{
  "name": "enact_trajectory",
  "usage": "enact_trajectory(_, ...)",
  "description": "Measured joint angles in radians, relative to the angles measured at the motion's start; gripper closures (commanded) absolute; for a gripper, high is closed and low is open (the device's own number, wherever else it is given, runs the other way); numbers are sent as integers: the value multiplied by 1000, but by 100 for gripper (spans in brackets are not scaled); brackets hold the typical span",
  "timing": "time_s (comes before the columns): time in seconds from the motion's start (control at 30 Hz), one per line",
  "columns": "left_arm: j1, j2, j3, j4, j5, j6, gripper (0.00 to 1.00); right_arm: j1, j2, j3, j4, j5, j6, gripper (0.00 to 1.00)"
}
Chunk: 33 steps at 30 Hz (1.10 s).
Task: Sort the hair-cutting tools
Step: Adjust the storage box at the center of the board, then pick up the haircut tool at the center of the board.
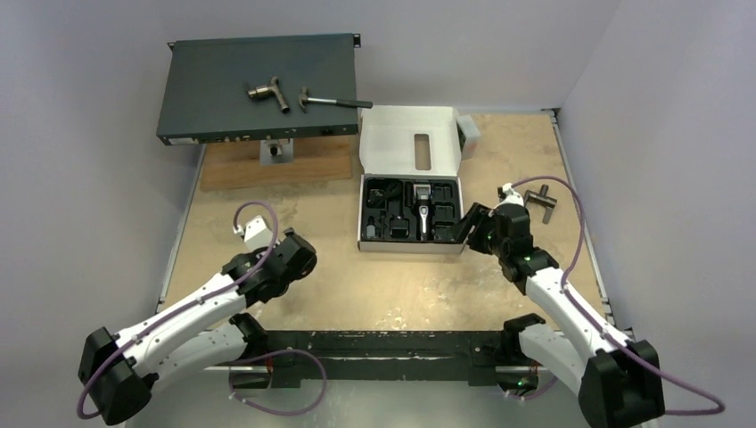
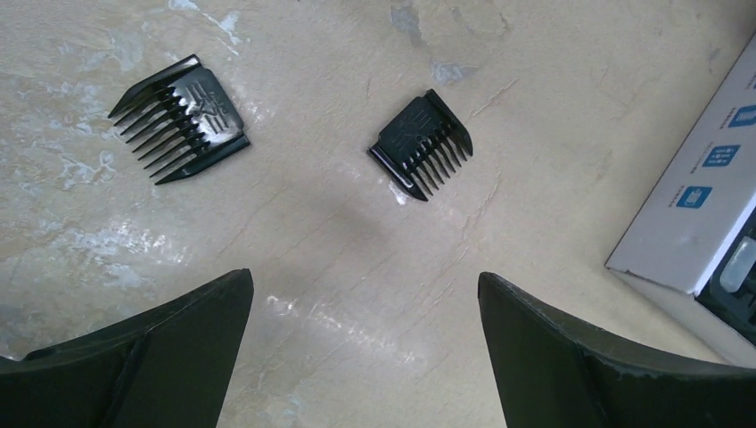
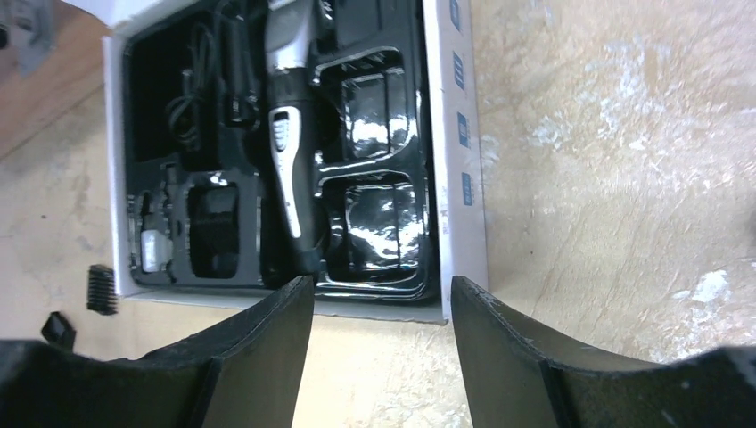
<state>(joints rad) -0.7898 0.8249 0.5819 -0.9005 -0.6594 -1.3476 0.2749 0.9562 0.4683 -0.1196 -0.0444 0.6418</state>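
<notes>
Left pincer spread wide, empty, hanging over the tabletop w/ two black comb attachments ahead of its tips. Near comb lies flat, teeth toward the white box. Far comb sits off to the side, well apart from it. Neither touches the box.

Right pincer has jaws apart, nothing btwn, poised at the box edge. Clipper is seated in the black tray, and two glossy slots beside it look vacant.

Step, as I read it: lift one comb for a slot.
- Take the near comb first.
- Turn wrist so pads close across the solid back, not the teeth, which prob. flex and slip.
- Centre over it, then drop straight so it doesn't skate.
- Low, thin piece: tips likely need to reach table level.
- Keep right arm clear of the tray approach.
</notes>
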Motion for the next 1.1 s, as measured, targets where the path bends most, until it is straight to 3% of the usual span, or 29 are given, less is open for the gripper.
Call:
enact_trajectory(0.23, 99, 227, 92, 77, 62, 0, 5, 0, -115, 2, -37, -5, -14, 41)
enact_trajectory(0.43, 154, 424, 170, 76, 119, -113, 0, 0, -113, 0, -39, -55, -14, 41)
enact_trajectory(0.77, 262, 524, 201, 89, 179, -281, 5, 0, -121, 0, -46, -84, -16, 42)
enact_trajectory(1.1, 369, 583, 201, 167, 231, -318, 12, 2, -127, 1, -53, -90, -17, 42)
